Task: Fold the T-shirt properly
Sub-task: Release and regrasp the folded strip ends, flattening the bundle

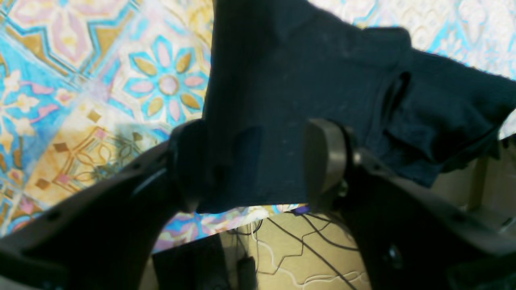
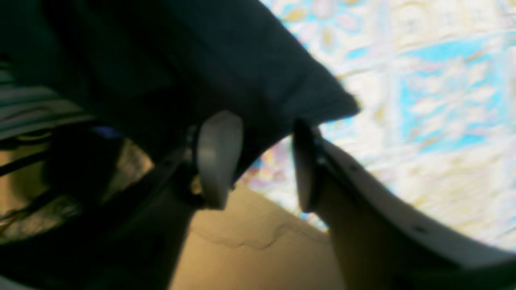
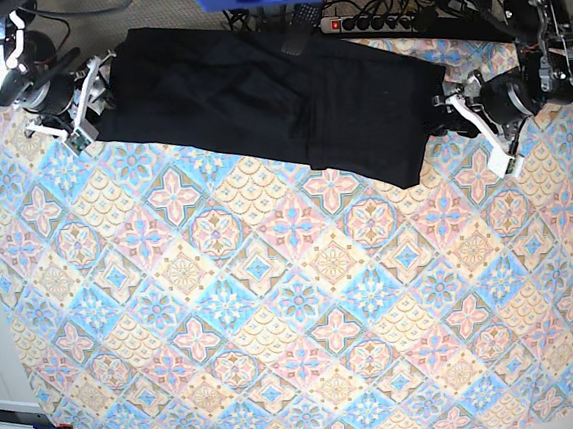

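The plain black cotton T-shirt (image 3: 256, 97) lies along the far edge of the patterned desk (image 3: 294, 304). We judge it light, limp and crease-prone; grip hems or corners. Left end effector (image 1: 258, 165) open astride cloth; right end effector (image 2: 258, 161) apparently parted, blurred.

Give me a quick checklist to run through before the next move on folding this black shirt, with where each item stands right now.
1. Left gripper released: ok, jaws stand wide with the plain black cotton T-shirt lying loose between them.
2. Right gripper released: ok, jaws apart, cloth edge just above them, not pinched.
3. Shirt folded into a long band: ok, it lies along the far edge of the patterned tablecloth.
4. Band flat: not ok, a rumpled sleeve shows in the left wrist view.
5. Shirt fully on the table: not ok, its edge overhangs near the left gripper.
6. Black power strip clear of the shirt: ok.
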`<state>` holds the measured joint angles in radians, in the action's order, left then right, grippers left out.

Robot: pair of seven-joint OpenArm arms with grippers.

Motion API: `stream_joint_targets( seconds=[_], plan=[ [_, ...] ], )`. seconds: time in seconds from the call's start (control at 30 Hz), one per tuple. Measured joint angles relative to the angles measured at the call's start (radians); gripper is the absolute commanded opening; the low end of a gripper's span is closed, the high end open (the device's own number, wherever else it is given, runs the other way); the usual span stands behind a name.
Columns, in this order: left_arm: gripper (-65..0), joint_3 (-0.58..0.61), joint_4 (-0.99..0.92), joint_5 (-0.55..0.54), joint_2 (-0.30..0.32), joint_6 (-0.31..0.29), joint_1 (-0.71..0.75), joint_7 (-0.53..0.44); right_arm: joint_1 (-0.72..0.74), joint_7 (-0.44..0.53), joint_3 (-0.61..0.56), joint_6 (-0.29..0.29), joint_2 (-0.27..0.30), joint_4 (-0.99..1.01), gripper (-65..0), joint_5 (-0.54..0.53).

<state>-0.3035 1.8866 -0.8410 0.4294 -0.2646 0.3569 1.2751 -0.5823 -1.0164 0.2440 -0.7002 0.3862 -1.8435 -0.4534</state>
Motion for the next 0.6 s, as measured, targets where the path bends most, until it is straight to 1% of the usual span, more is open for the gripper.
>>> stream_joint_targets(
  seconds=[0.1,0.23,0.4,0.57,0.6],
  plan=[
    [-30.4,0.0,0.0,0.003,-0.006,0.0,0.0,0.0,-0.005,-0.005,0.0,0.005,0.001,0.045,-27.9,-0.041],
    [-30.4,0.0,0.0,0.004,-0.006,0.0,-0.002,0.0,0.004,0.006,0.0,0.005,0.0,0.098,-22.1,-0.097],
    [-30.4,0.0,-0.001,0.004,-0.009,0.0,-0.002,0.0,0.003,0.0,0.0,0.005,-0.001,0.201,-21.7,-0.155],
    [-30.4,0.0,-0.001,0.003,-0.011,-0.002,-0.002,0.0,0.031,-0.006,0.0,0.005,-0.006,0.274,-21.7,-0.164],
    [-30.4,0.0,-0.001,0.004,-0.011,-0.002,-0.002,0.0,0.039,-0.002,0.0,0.006,-0.006,0.287,-21.7,-0.193]
  ],
)
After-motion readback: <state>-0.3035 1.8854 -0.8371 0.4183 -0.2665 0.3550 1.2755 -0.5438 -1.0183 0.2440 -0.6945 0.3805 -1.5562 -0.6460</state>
